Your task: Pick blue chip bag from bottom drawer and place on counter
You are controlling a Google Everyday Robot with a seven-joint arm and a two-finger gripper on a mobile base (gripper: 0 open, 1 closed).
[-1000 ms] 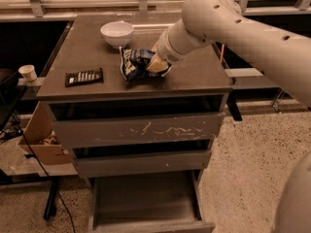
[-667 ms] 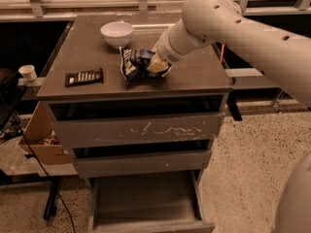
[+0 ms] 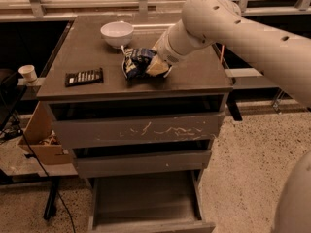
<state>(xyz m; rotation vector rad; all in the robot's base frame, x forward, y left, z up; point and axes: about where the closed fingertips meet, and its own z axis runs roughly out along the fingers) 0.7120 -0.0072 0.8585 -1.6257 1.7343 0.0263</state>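
The blue chip bag [image 3: 137, 62] is crumpled and rests on the counter [image 3: 194, 74], just in front of the white bowl. My gripper [image 3: 156, 66] is at the bag's right side, reaching in from the right over the counter, and it touches the bag. The bottom drawer [image 3: 146, 205] stands pulled open below, with a bare grey floor.
A white bowl [image 3: 117, 33] stands at the back of the counter. A flat black packet with white stripes [image 3: 84, 76] lies at the counter's front left. The scratched upper drawer [image 3: 141, 129] and the middle drawer [image 3: 143, 161] are shut. A cardboard box [image 3: 41, 137] sits on the left.
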